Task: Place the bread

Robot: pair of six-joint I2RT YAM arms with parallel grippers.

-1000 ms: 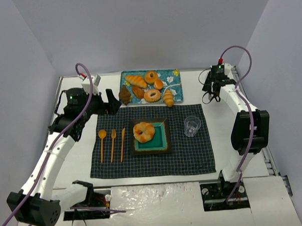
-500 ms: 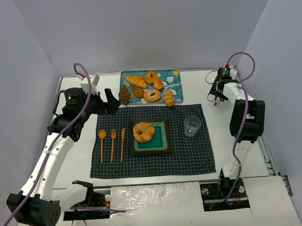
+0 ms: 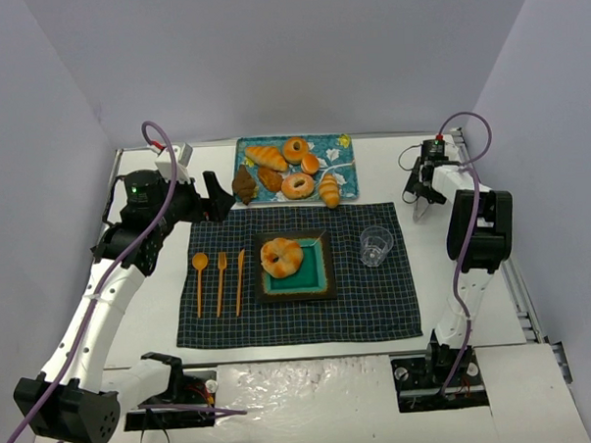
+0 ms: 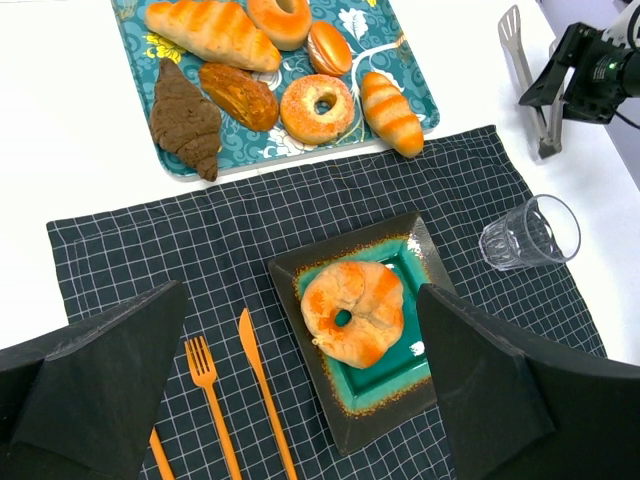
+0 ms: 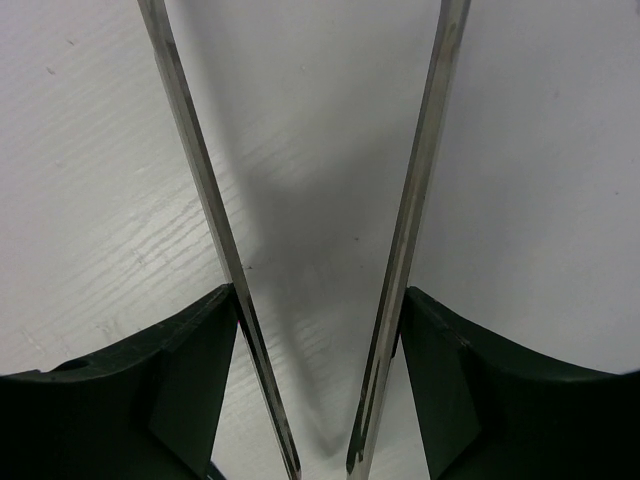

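The bread (image 3: 281, 257), a round golden-orange bun with cream streaks, lies on the teal square plate (image 3: 321, 277) in the middle of the dark checked placemat. It also shows in the left wrist view (image 4: 352, 312), on the plate (image 4: 400, 375). My left gripper (image 3: 216, 197) is open and empty, raised above the placemat's far left; its fingers (image 4: 110, 370) are well away from the plate. My right gripper (image 3: 422, 181) is at the back right, shut on metal tongs (image 5: 200, 170) whose arms are spread apart. The tongs (image 4: 528, 80) hang just above the white table.
A blue patterned tray (image 3: 345, 180) at the back holds ring pastries, ridged rolls and a dark croissant. A clear glass (image 3: 376, 245) stands right of the plate. An orange spoon, fork and knife (image 3: 220, 284) lie left of it. Grey walls close in on three sides.
My right arm has folded upright and its elbow has swung back, with the gripper and tongs shifting slightly right and nearer. The left arm and the bread have hardly moved.
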